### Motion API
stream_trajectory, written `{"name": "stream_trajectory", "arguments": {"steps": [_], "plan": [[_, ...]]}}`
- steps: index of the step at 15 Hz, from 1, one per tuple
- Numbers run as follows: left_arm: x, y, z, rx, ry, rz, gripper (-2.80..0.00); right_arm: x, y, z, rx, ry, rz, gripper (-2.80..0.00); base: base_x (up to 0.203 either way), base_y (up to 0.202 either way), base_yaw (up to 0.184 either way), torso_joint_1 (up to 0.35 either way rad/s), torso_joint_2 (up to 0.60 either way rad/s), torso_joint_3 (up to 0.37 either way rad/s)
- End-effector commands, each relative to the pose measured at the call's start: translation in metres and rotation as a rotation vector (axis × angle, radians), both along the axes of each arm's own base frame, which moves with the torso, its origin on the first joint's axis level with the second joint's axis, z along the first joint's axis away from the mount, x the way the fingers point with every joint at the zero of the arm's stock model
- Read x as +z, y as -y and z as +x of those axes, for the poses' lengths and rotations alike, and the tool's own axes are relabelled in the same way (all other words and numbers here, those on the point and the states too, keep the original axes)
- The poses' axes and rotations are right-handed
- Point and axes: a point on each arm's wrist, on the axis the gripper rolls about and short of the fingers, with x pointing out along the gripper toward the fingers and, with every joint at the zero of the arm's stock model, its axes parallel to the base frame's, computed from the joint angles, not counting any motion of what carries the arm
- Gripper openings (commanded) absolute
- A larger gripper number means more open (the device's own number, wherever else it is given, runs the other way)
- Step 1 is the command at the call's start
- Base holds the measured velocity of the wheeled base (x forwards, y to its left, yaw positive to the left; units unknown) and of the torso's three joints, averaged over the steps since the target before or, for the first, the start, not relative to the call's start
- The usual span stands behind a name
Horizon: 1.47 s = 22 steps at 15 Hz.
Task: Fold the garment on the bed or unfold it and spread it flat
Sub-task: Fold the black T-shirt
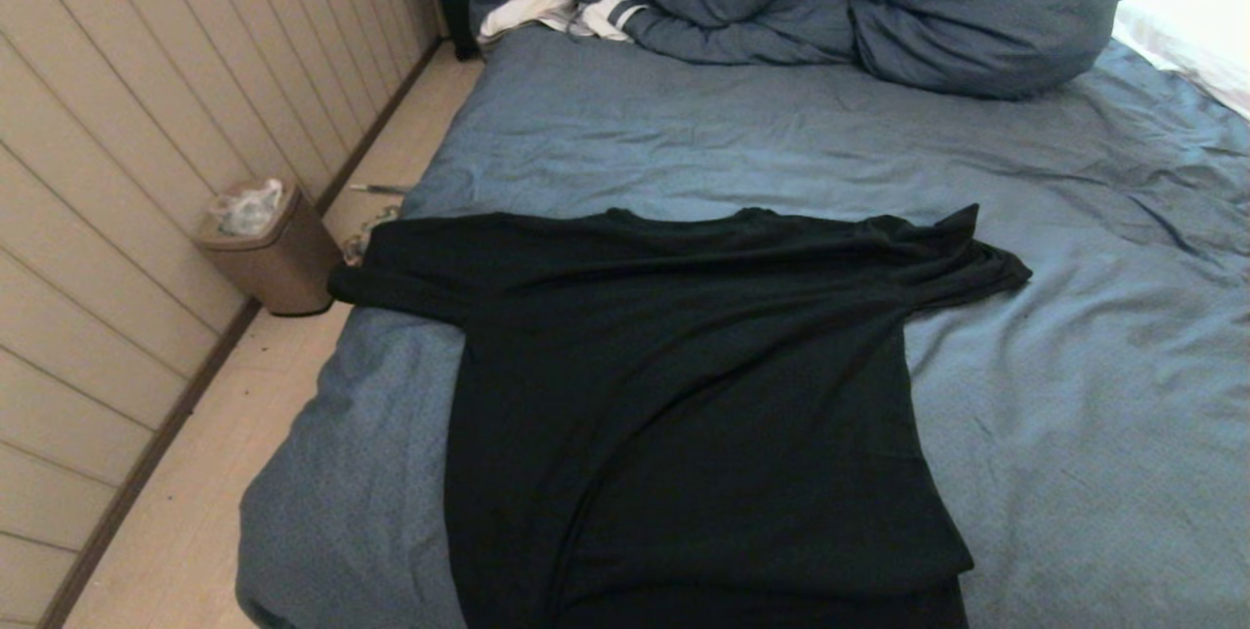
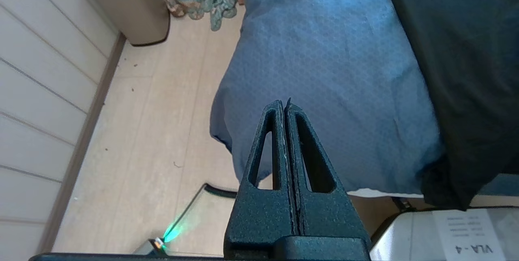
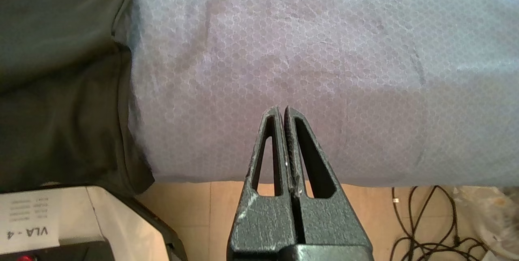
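1. While both arms hang back at the near edge of the bed, the black T-shirt lies spread on the blue sheet with its plain side up.
2. Its neck points to the far end of the bed, and its bottom hem hangs over the near edge.
3. One sleeve reaches the left edge of the bed, and the other sleeve is a bit bunched on the right.
4. The left gripper is closed tight and holds nothing; it hangs over the bed's near left corner, next to the shirt.
5. The right gripper is closed tight too, with nothing in it, over bare sheet to the right of the shirt.
6. A big blue duvet is piled at the far end, with a white striped cloth beside it.
7. A small bin stands on the floor by the wall.
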Motion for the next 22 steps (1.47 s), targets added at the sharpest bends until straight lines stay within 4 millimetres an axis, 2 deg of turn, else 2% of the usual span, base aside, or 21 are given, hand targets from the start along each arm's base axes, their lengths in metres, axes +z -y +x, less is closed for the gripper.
{"name": "stream_trajectory", "arguments": {"steps": [1, 6, 10, 12, 22], "plan": [[0.0, 0.0, 0.0, 0.0, 0.002, 0.004, -2.8, 0.001, 0.0, 0.001, 0.016, 0.007, -0.02, -2.8, 0.0, 0.0, 0.0, 0.0, 0.0, 0.0], [0.0, 0.0, 0.0, -0.018, 0.001, -0.005, -2.8, 0.001, 0.0, -0.003, 0.208, 0.063, -0.021, -2.8, 0.0, 0.0, 0.0, 0.0, 0.0, 0.0], [0.0, 0.0, 0.0, -0.015, 0.003, -0.035, -2.8, -0.002, 0.0, -0.019, 0.218, 0.279, -0.032, -2.8, 0.0, 0.0, 0.0, 0.0, 0.0, 0.0], [0.0, 0.0, 0.0, -0.005, 0.002, -0.048, -2.8, -0.002, 0.001, -0.019, 0.178, 0.288, 0.046, -2.8, 0.0, 0.0, 0.0, 0.0, 0.0, 0.0], [0.001, -0.001, 0.001, 0.035, 0.014, -0.109, -2.8, -0.002, 0.001, -0.019, 0.171, 0.29, 0.052, -2.8, 0.0, 0.0, 0.0, 0.0, 0.0, 0.0]]}}
